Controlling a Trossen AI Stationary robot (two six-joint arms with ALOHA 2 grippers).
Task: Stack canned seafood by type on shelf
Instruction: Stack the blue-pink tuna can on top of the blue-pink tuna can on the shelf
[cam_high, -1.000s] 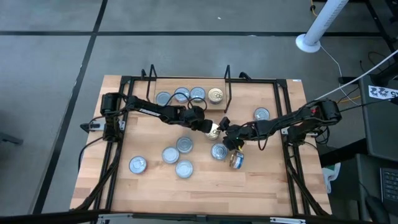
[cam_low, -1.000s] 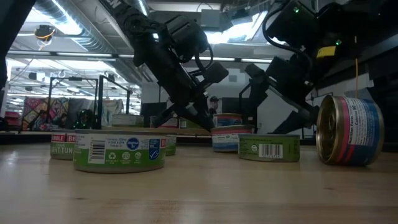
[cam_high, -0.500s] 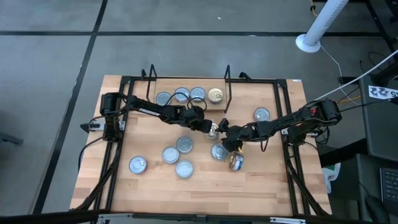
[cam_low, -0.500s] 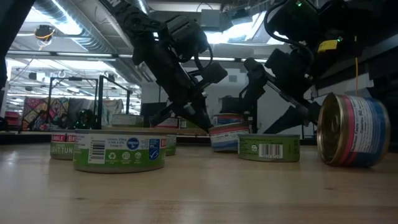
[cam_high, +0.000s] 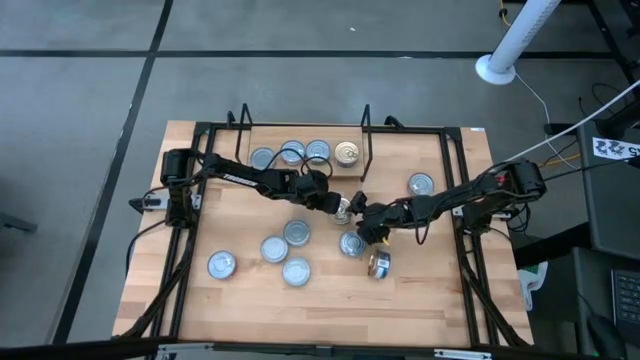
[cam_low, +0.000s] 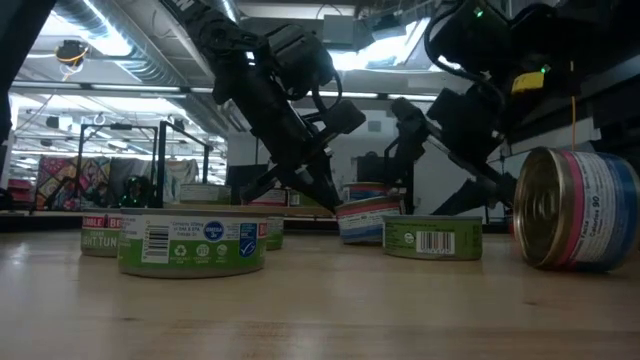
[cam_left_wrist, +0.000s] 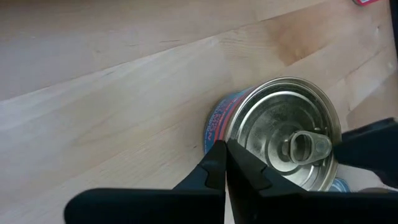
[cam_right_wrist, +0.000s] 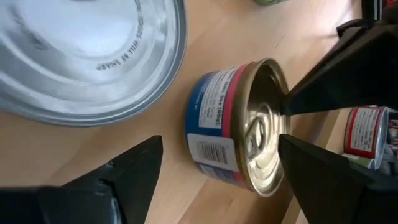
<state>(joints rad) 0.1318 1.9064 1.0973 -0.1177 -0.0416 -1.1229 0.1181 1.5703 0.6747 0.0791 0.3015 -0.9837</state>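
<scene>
Can (cam_high: 344, 209) tilted, between left end effector (cam_high: 337, 208), right end effector (cam_high: 365, 219)

Four cans (cam_high: 305, 152) in a row on the shelf (cam_high: 300, 168) at the table's (cam_high: 420, 295) far edge. Tilted can (cam_high: 344, 209) mid-table, between left gripper (cam_high: 337, 207) and right gripper (cam_high: 362, 222). Another can (cam_high: 351, 243) just in front, one on its side (cam_high: 379, 264) beyond that. Three cans (cam_high: 283, 252) front-left, a fourth (cam_high: 221, 265) farther left. Lone can (cam_high: 421, 184) far right.
</scene>
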